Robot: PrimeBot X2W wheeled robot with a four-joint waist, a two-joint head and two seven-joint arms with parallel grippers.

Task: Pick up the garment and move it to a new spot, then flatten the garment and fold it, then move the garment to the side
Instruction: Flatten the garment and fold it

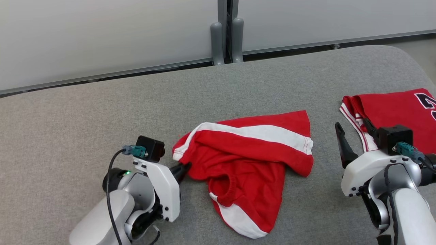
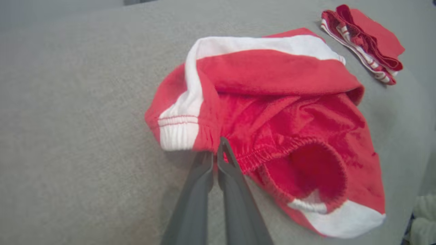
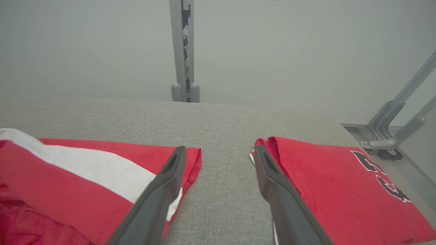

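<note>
This looks like a bare test lab. A grey fabric-covered desk (image 1: pixel 102 112) fills the lower frame, and pale partition panels (image 1: pixel 102 34) cross the top, joined by grey metal posts (image 1: pixel 226 37). Angled metal braces (image 3: pixel 402 119) stand at the right edge.

Red garment (image 1: pixel 245 160) with white stripes; grey table (image 1: pixel 102 112).

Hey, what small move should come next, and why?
Probably a short pull to the left and toward the front: the left end effector is shut on the edge of the red shorts, which lie crumpled on the grey surface; the right end effector is open and empty.
</note>
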